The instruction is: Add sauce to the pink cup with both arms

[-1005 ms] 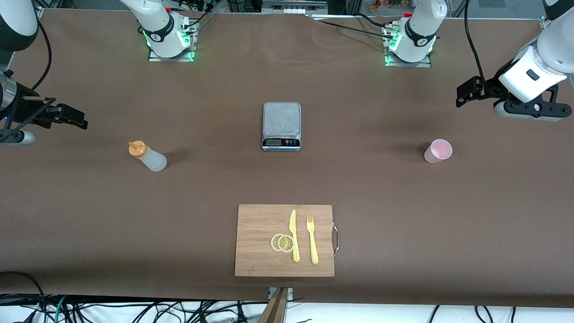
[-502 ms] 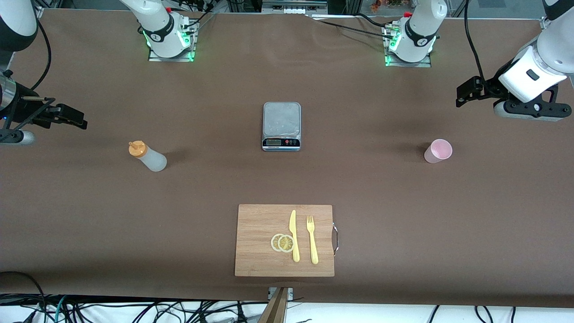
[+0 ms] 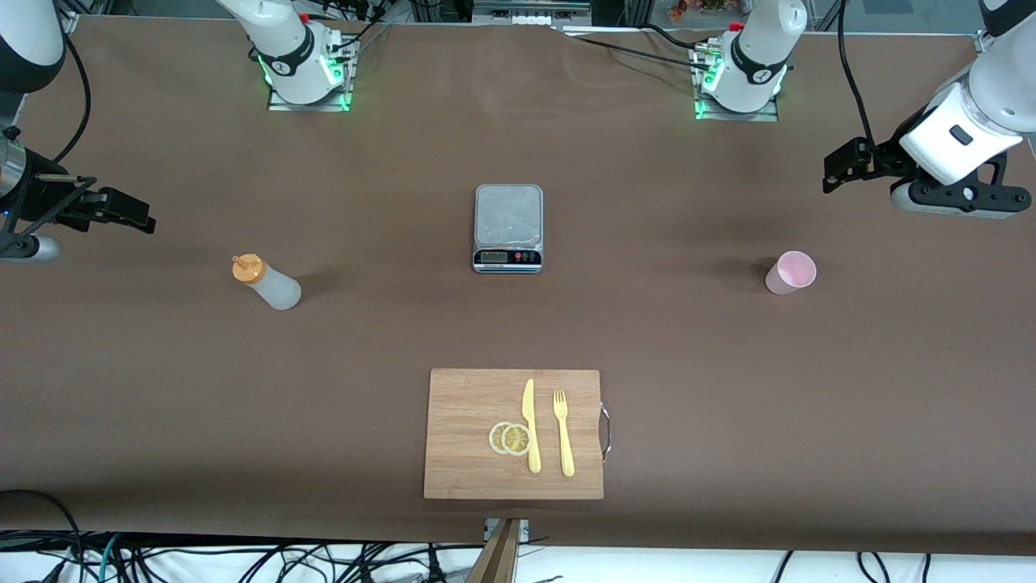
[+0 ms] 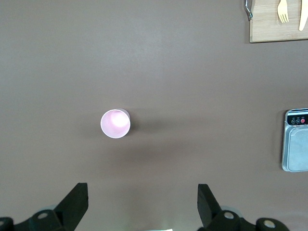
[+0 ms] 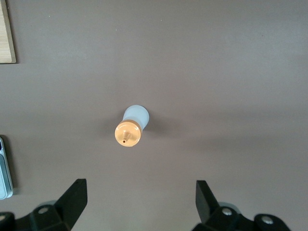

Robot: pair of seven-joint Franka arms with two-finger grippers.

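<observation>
Neither hand was seen to have shifted noticeably since a second earlier; bottle and cup were left where they stood.

No grasp had yet been made. The right hand was held in the air, spread wide and empty, over bare worktop near the right arm's end. The left hand (image 3: 846, 164) hung likewise over the left arm's end, also wide open and holding nothing. The bottle (image 3: 267, 283) stood upright toward the right arm's end, the cup (image 3: 791, 272) upright toward the left arm's end, well apart, with a scale (image 3: 507, 227) between them. The approach was judged to be the step in hand; next, each hand would need to be lowered around its own item.

The wrist views showed what the front view also did: the cup (image 4: 115, 123) empty inside, the bottle (image 5: 131, 127) capped, each lying ahead of the open fingers (image 4: 74, 202) (image 5: 72, 197). A board (image 3: 514, 433) with cutlery was seen whole only from the front, nearer the camera.
</observation>
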